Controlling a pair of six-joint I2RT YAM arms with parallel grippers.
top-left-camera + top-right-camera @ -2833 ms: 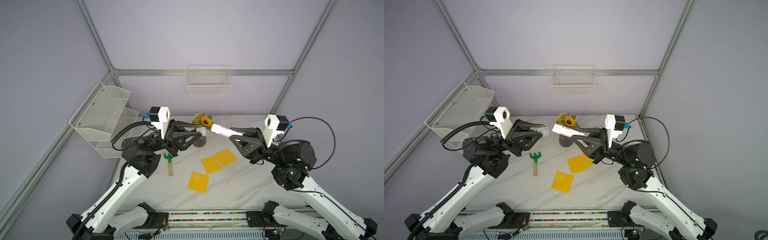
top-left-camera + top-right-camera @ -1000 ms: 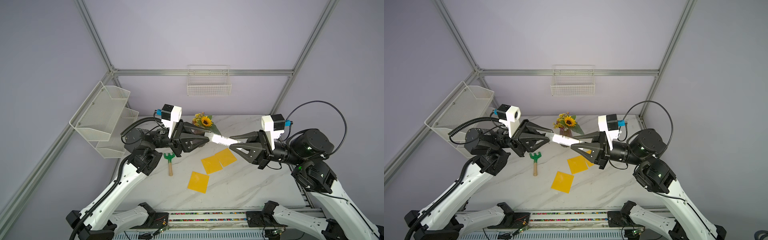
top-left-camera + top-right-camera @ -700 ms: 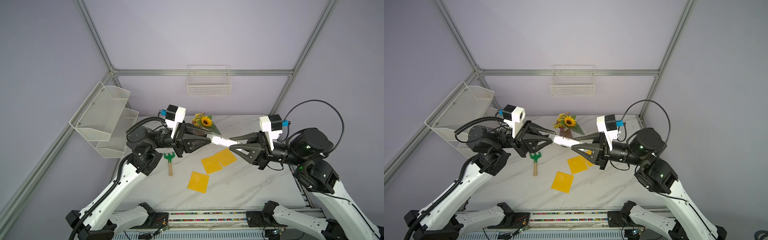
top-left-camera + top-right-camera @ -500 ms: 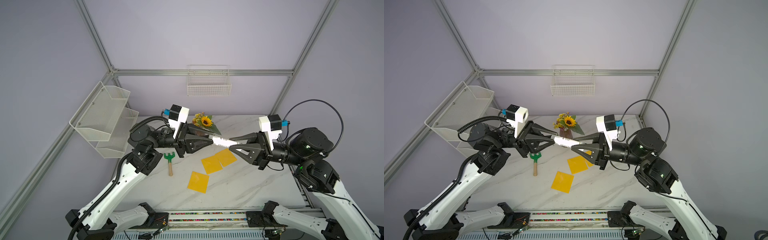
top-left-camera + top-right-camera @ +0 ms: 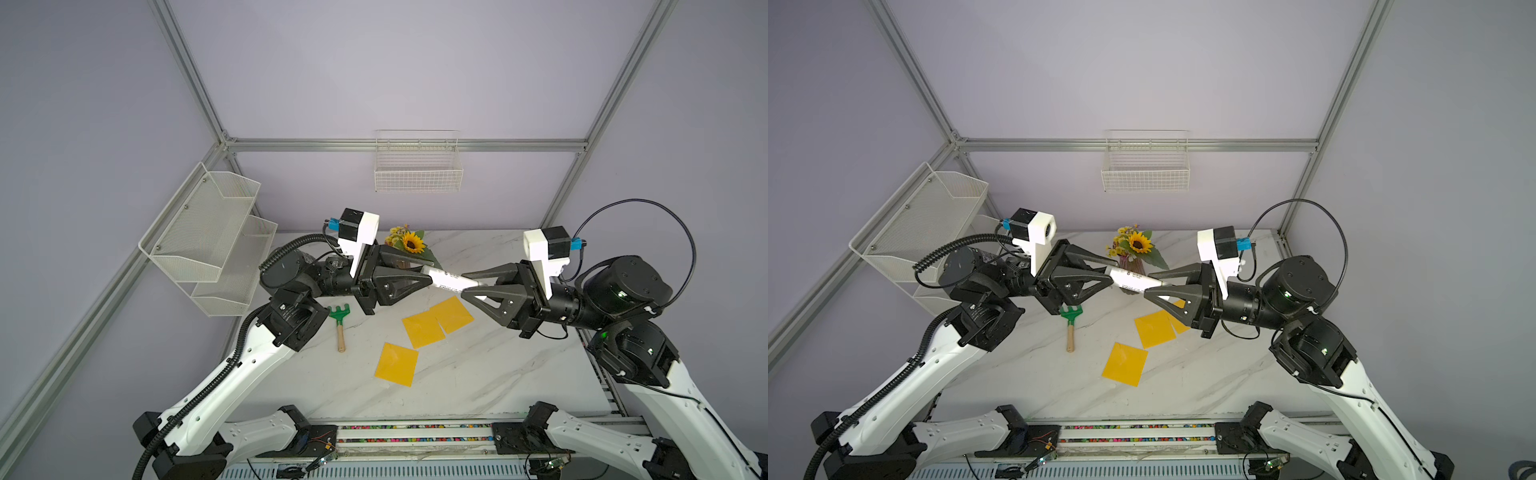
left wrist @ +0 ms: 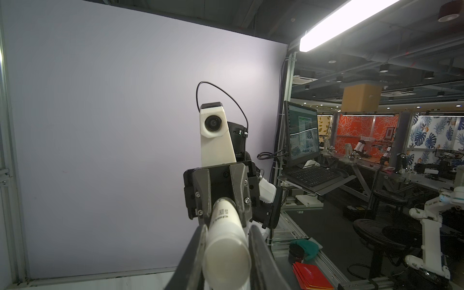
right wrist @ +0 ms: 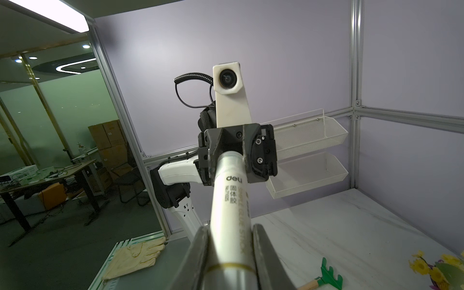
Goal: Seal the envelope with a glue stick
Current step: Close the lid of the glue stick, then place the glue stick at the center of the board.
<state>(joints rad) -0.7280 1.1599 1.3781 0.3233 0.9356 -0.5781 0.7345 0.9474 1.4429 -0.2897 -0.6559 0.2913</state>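
The glue stick (image 5: 451, 281) (image 5: 1133, 279), a white tube with a printed label, hangs level in mid-air above the back of the table. My left gripper (image 5: 430, 276) (image 5: 1111, 276) (image 6: 227, 233) is shut on its cap end. My right gripper (image 5: 465, 284) (image 5: 1148, 284) (image 7: 231, 233) is shut on the other end, near a gold ring. In the wrist views the stick (image 6: 226, 218) (image 7: 229, 195) runs straight from one gripper to the other. A yellow envelope (image 5: 423, 329) lies flat on the table below, overlapping a second one (image 5: 452, 313). A third envelope (image 5: 396, 364) lies nearer the front.
A green toy rake (image 5: 340, 320) with a wooden handle lies left of the envelopes. A sunflower vase (image 5: 409, 243) stands at the back, behind the grippers. White mesh shelves (image 5: 216, 237) hang on the left wall. A wire basket (image 5: 417, 168) hangs on the back wall.
My left gripper has travelled right to meet the stick's free end. The right arm swung the stick down to level earlier and has barely moved in the last second.
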